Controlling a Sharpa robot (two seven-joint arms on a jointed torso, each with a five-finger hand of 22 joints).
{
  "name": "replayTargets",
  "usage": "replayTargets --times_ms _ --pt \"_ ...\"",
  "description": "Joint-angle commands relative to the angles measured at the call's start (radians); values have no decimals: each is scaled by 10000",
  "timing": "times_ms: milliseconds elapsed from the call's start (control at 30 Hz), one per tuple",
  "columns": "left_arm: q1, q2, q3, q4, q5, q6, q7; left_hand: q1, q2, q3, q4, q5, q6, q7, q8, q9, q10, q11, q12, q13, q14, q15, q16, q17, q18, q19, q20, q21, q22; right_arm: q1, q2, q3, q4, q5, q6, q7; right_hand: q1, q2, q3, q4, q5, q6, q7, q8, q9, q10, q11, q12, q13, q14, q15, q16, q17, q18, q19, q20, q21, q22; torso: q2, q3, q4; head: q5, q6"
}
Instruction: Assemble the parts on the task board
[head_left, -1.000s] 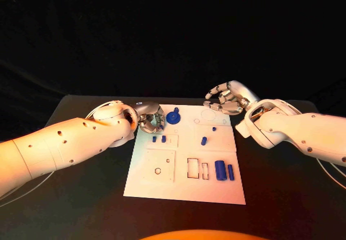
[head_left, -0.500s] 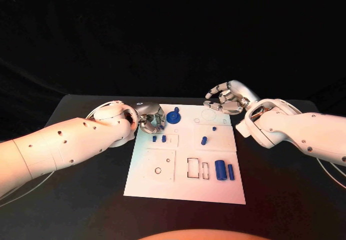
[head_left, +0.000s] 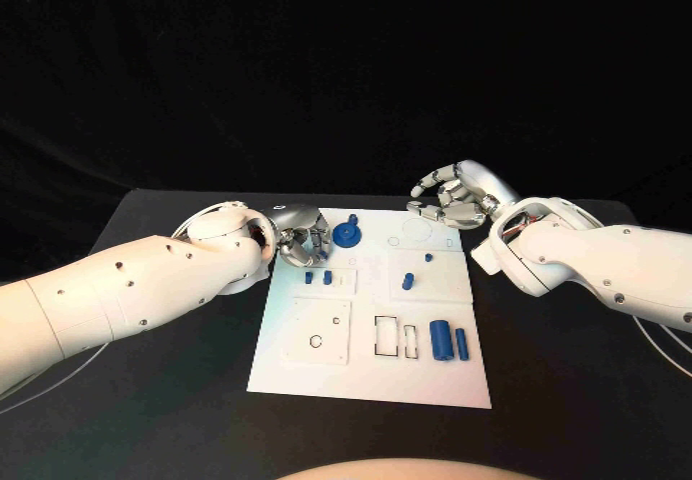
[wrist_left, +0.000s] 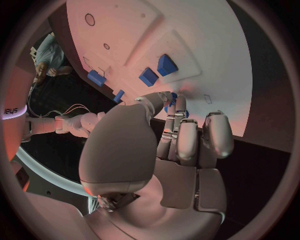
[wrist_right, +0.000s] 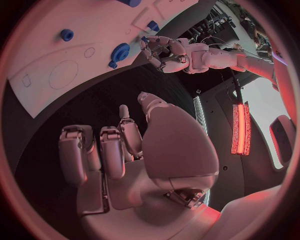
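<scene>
Blue pieces wait on the white board (head_left: 296, 370).

Nearest, two long blue pieces (head_left: 449, 342) lie flat on the board, so I think most of the job is left. Farther on, two small blue blocks (head_left: 319, 277) and a blue peg (head_left: 408, 281) sit mid-board. At the far end, the left hand (head_left: 299, 243) curls its fingers (wrist_left: 187, 135) beside a round blue knob (head_left: 346, 235), holding a small blue piece at its fingertips. The right hand (head_left: 454, 198) hangs by the far edge, fingers curled in, holding nothing.

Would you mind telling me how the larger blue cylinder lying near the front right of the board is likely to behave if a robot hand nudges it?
The larger blue cylinder lies on its side on the flat task board, so it would probably roll sideways. It looks solid and stiff, likely light. Its smooth rounded surface may slip in a pinch.
</scene>
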Motion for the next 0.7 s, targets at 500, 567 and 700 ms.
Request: replayTargets --times_ms 500,567,700 --pt "-6 60 -55 -19 105 353 78 -218 -192 -29 -18 -59 -421 135 -411 -155 -267 211 -398 -100 -73 166 13 -161 -77 -42 106 -79 -117 -6 14 -1 -11 -94 93 63 -112 27 91 14 40 -28 -21 44 -19 -82 2 -44 320 891 -80 -42 2095 94 484 -94 -73 2030 0 -4 -6 -11 -19" --pt "-6 58 -56 -18 106 350 82 -220 -195 -30 -18 -59 -421 135 -413 -156 -271 213 -403 -101 -73 168 14 -159 -79 -38 108 -74 -110 -6 14 -1 -12 -94 93 63 -112 27 91 14 40 -28 -21 44 -19 -82 2 -44 320 891 -80 -42 2095 94 484 -94 -73 2030 3 -1 -2 -12 -33" --pt "-6 52 -58 -21 106 296 103 -241 -221 -33 -14 -59 -433 142 -445 -166 -309 227 -454 -111 -87 183 9 -188 -72 -60 122 -96 -139 -6 14 -1 -15 -94 88 62 -112 27 91 14 40 -28 -21 44 -19 -82 2 -44 320 891 -80 -42 2095 94 484 -94 -73 2030 -1 0 0 -13 -23"
